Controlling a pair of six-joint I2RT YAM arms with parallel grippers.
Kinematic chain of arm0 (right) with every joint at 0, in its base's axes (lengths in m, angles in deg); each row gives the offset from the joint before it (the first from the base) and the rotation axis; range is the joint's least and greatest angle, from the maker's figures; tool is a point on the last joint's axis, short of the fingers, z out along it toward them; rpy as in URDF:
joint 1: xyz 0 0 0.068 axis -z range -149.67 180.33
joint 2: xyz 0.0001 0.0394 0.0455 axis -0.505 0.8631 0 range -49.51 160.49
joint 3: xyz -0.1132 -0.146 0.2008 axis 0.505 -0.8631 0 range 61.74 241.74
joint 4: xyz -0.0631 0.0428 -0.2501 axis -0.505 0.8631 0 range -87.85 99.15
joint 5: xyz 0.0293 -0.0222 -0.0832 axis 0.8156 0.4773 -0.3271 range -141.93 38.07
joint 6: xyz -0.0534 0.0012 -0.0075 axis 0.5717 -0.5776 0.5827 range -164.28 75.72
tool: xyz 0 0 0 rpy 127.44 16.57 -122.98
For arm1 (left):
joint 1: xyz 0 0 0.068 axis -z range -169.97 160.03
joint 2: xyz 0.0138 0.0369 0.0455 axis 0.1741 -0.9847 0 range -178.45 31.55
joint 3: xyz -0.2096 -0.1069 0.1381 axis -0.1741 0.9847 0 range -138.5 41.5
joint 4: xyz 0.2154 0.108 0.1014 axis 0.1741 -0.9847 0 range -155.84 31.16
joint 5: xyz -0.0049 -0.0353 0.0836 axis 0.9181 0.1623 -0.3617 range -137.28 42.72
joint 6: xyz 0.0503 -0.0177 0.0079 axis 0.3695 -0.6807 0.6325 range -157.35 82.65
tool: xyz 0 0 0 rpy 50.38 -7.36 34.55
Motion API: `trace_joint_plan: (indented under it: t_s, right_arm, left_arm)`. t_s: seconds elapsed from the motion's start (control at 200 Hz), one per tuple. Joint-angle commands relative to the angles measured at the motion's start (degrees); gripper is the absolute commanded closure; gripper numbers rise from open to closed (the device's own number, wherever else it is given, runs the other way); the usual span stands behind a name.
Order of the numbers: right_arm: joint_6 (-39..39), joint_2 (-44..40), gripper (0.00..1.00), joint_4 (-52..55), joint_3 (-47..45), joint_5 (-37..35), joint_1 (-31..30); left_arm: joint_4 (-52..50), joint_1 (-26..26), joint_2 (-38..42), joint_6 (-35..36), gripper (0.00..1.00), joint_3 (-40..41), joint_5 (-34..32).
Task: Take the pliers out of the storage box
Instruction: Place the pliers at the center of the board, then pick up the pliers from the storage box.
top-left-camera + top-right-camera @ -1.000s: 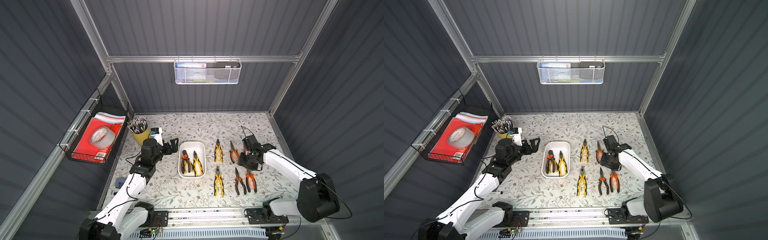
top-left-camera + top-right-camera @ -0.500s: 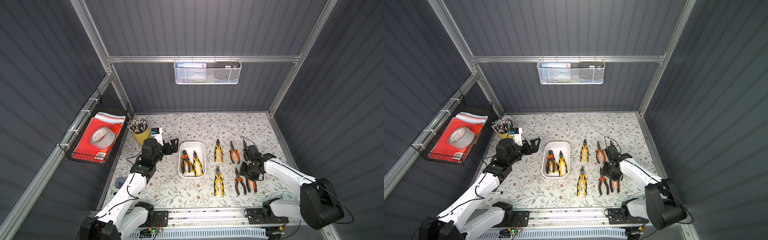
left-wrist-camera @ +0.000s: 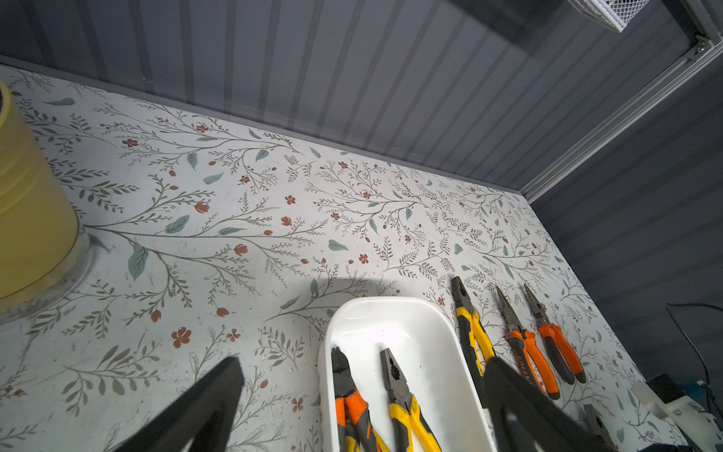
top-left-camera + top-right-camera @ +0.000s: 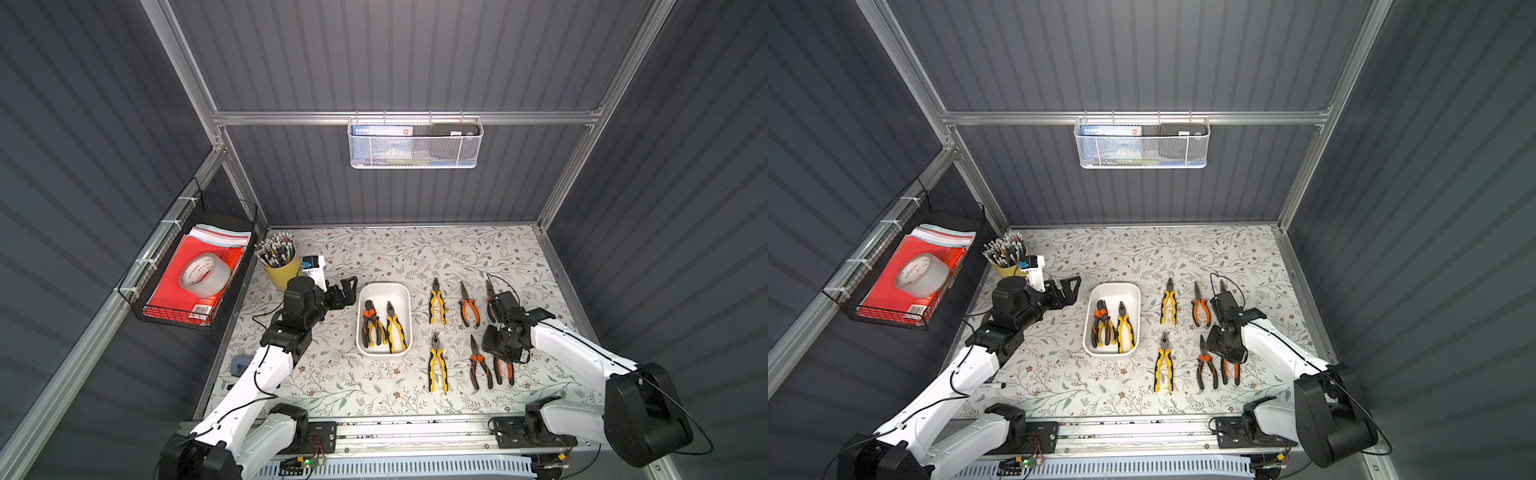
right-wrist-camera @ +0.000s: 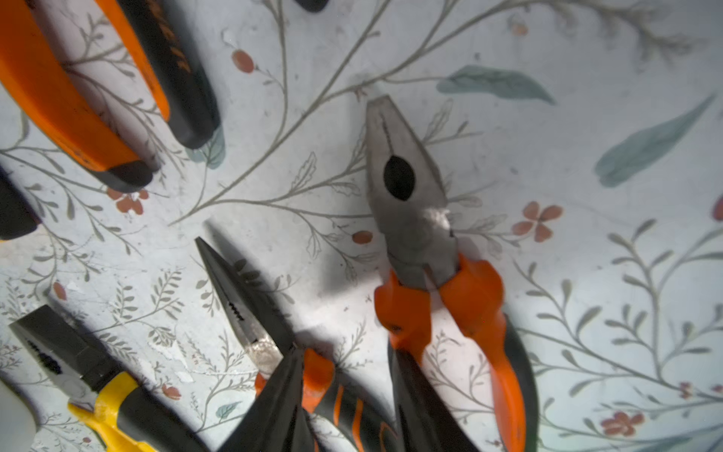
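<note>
The white storage box [image 4: 394, 294] [image 4: 1116, 291] [image 3: 376, 304] sits mid-table and holds three pliers, one orange-and-black [image 4: 369, 323] [image 3: 349, 397] and two yellow-and-black [image 4: 395, 329] [image 3: 403, 396]. Several more pliers lie in two rows to its right, among them a yellow pair [image 4: 436, 301] and a long-nosed orange pair [image 4: 468, 306]. My left gripper [image 4: 347, 289] [image 3: 364, 375] hovers just left of the box, open wide and empty. My right gripper [image 4: 503, 353] [image 5: 346, 356] hangs low over the near row, open, over a handle of long-nosed pliers beside blunt orange pliers [image 5: 410, 195] that lie flat.
A yellow pen cup [image 4: 283, 271] and a small white device [image 4: 314, 268] stand behind my left arm. A black wire basket [image 4: 187, 286] with tape hangs on the left wall. A white mesh basket [image 4: 415, 145] hangs on the back wall.
My right gripper has moved from the long-nosed pliers in the far row toward the table's front, over the near row. The left arm has not moved.
</note>
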Motion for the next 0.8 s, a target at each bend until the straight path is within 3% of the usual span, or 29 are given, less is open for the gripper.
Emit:
trace_joint_plan:
  t_s: [0.0, 0.2, 0.335, 0.58, 0.795]
  right_arm:
    - [1.4, -1.6, 0.54, 2.5, 3.2, 2.2, -0.2]
    - [2.2, -4.6, 0.52, 0.6, 13.6, 9.5, -1.7]
    - [1.0, -2.5, 0.52, -2.6, 21.8, 10.3, -7.2]
    - [-1.1, 14.0, 0.51, -1.5, 36.8, 3.3, -19.9]
    - [-1.3, 28.6, 0.48, -1.8, 46.5, 2.9, -26.3]
  left_arm:
    - [-0.3, 0.2, -0.1, 0.9, 0.01, -0.3, 0.0]
    - [-0.4, 0.2, -0.5, 0.8, 0.01, -0.4, -0.2]
    - [-0.8, 0.2, -1.3, 0.7, 0.01, -0.7, -0.4]
    - [-1.3, 0.2, -2.4, 0.5, 0.01, -1.1, -1.1]
    - [-1.4, 0.2, -2.4, 0.6, 0.01, -1.1, -1.5]
